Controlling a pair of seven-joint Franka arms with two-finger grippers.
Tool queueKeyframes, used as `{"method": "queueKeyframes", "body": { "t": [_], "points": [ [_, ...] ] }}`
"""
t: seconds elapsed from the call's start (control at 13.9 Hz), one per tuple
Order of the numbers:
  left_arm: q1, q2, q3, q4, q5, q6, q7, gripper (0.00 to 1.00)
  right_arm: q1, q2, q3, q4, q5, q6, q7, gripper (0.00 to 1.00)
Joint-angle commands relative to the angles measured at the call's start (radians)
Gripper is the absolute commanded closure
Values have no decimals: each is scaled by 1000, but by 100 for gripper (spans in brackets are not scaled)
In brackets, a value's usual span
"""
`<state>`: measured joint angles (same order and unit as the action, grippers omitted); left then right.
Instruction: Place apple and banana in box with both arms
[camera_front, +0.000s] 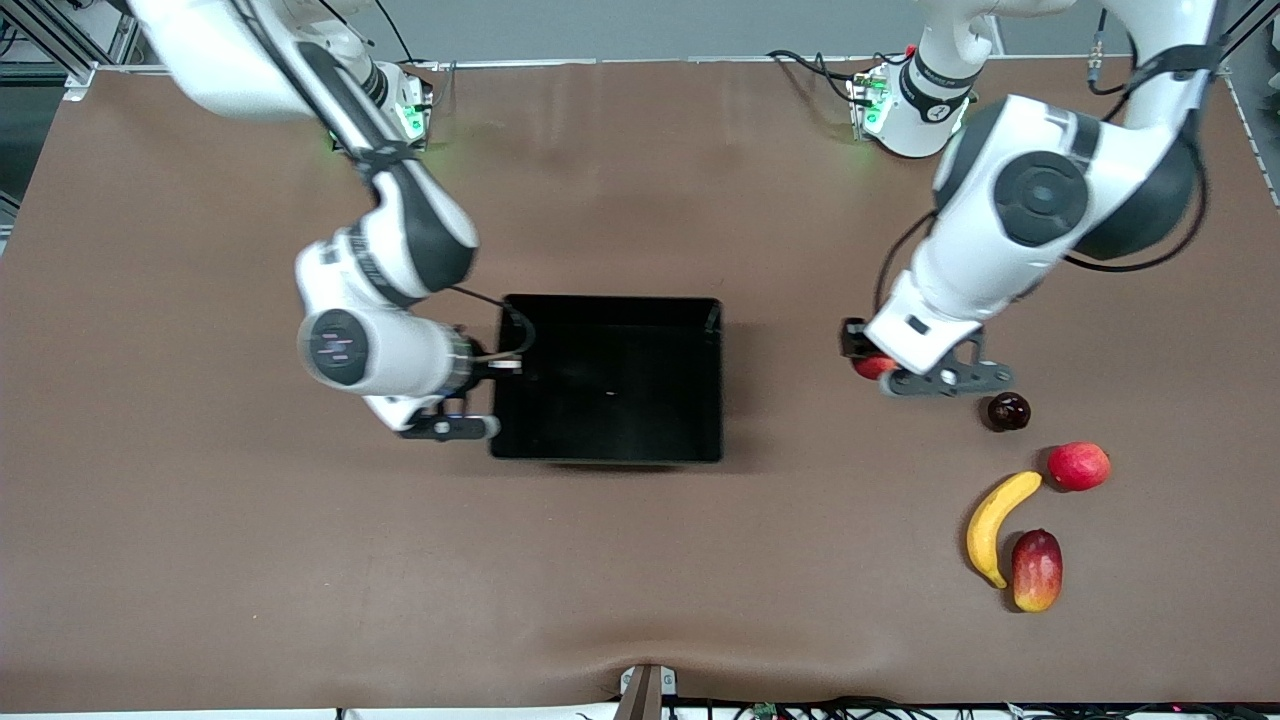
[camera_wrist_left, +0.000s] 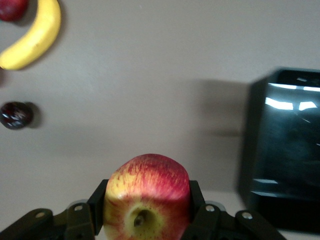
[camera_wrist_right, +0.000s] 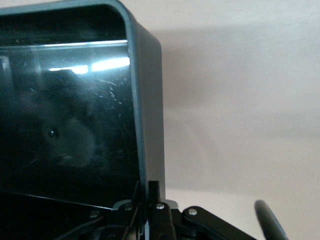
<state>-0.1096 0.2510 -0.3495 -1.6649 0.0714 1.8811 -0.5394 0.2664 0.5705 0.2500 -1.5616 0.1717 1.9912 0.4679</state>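
Note:
My left gripper (camera_front: 872, 362) is shut on the apple (camera_front: 873, 367), red with yellow streaks, over the table between the box and the loose fruit. In the left wrist view the apple (camera_wrist_left: 147, 197) fills the space between the fingers (camera_wrist_left: 96, 210), stem dimple toward the camera. The banana (camera_front: 995, 525) lies on the table toward the left arm's end, nearer the front camera; it also shows in the left wrist view (camera_wrist_left: 32, 37). The black box (camera_front: 610, 305) is held up over mid-table and holds nothing. My right gripper (camera_front: 503, 366) is shut on the box's wall (camera_wrist_right: 150, 100) at the right arm's end.
A dark maroon fruit (camera_front: 1007, 411) lies beside my left gripper. A pinkish-red fruit (camera_front: 1078, 466) lies beside the banana's tip. A red-and-yellow mango (camera_front: 1036, 570) lies against the banana's other end. Cables run along the table's edge by the arm bases.

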Motion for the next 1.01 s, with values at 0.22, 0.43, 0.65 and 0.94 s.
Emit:
{"method": "queueKeyframes", "body": {
  "t": [0.22, 0.43, 0.65, 0.94],
  "points": [
    [-78, 82, -32, -18, 19, 90, -162, 100, 112, 117, -11, 64, -11, 178, 123, 100],
    [-128, 166, -32, -16, 56, 183, -165, 100, 120, 118, -11, 66, -21, 182, 123, 0],
    [-150, 263, -32, -13, 141, 248, -178, 100, 87, 103, -11, 107, -20, 143, 123, 0],
    [-167, 342, -32, -15, 179, 280, -179, 100, 5, 85, -17, 219, -26, -49, 118, 0]
  ]
}}
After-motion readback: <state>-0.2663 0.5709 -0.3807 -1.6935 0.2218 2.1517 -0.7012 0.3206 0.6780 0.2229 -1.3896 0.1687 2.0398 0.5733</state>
